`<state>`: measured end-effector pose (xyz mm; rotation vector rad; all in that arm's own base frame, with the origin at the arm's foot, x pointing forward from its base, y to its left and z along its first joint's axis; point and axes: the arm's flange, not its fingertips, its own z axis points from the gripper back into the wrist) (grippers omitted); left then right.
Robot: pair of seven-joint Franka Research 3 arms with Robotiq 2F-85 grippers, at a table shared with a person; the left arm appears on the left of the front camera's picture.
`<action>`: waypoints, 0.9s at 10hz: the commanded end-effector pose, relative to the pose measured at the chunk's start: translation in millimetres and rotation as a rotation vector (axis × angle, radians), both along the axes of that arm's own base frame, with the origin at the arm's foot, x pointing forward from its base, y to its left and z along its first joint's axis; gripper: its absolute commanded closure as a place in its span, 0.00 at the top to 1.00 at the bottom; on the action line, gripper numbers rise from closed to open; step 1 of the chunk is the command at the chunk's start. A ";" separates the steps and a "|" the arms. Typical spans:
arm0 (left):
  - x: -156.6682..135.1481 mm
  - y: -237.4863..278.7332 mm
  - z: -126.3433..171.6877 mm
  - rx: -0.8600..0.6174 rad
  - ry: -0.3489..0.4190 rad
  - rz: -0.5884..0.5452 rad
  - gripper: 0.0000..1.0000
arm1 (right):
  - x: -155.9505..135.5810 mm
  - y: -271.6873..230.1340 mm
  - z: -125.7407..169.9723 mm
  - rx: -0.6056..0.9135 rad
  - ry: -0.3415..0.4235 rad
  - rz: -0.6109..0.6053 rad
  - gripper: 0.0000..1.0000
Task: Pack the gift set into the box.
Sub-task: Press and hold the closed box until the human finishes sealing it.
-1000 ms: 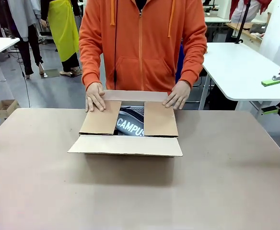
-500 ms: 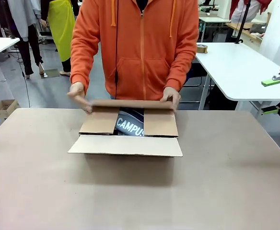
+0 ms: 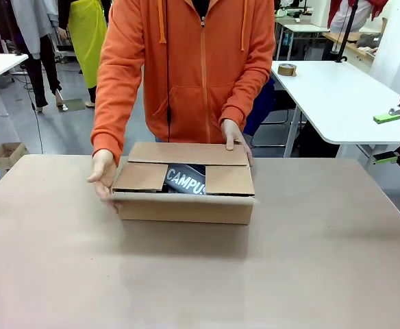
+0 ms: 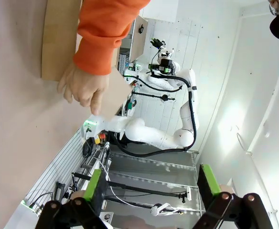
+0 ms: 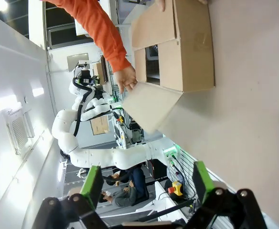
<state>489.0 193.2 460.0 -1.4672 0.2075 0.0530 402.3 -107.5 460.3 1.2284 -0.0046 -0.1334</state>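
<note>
One brown corrugated cardboard box (image 3: 186,205) is holding one grey "CAMPUS" pouch (image 3: 185,179); two hands (image 3: 103,176) pressing it at 9 and 1 o'clock; left end effector (image 4: 150,177), right end effector (image 5: 145,174) gaping.

A person's hands (image 3: 104,177) hold the box (image 3: 186,207) on the surface (image 3: 200,281), its flaps folded partly shut, the "CAMPUS" pouch (image 3: 185,179) showing through the gap.

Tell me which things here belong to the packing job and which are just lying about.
Part of the job: the box; the grey CAMPUS pouch inside it; the person's hand on its far flap.
Just lying about: the tape roll on the white side table; the small brown carton on the floor.
</note>
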 end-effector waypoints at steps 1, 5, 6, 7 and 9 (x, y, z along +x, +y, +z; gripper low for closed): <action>-2.2 0.3 1.1 -0.003 0.007 -0.011 1.00 | -1.0 -2.7 1.4 -0.002 -0.008 0.017 1.00; -2.2 0.3 1.1 -0.003 0.007 -0.011 1.00 | -1.0 -2.7 1.4 -0.002 -0.008 0.017 1.00; -2.2 0.3 1.1 -0.003 0.007 -0.011 1.00 | -1.0 -2.7 1.4 -0.002 -0.008 0.017 1.00; -2.2 0.3 1.1 -0.003 0.007 -0.011 1.00 | -1.0 -2.7 1.4 -0.002 -0.008 0.017 1.00; -2.2 0.3 1.1 -0.003 0.007 -0.011 1.00 | -1.0 -2.7 1.4 -0.002 -0.008 0.017 1.00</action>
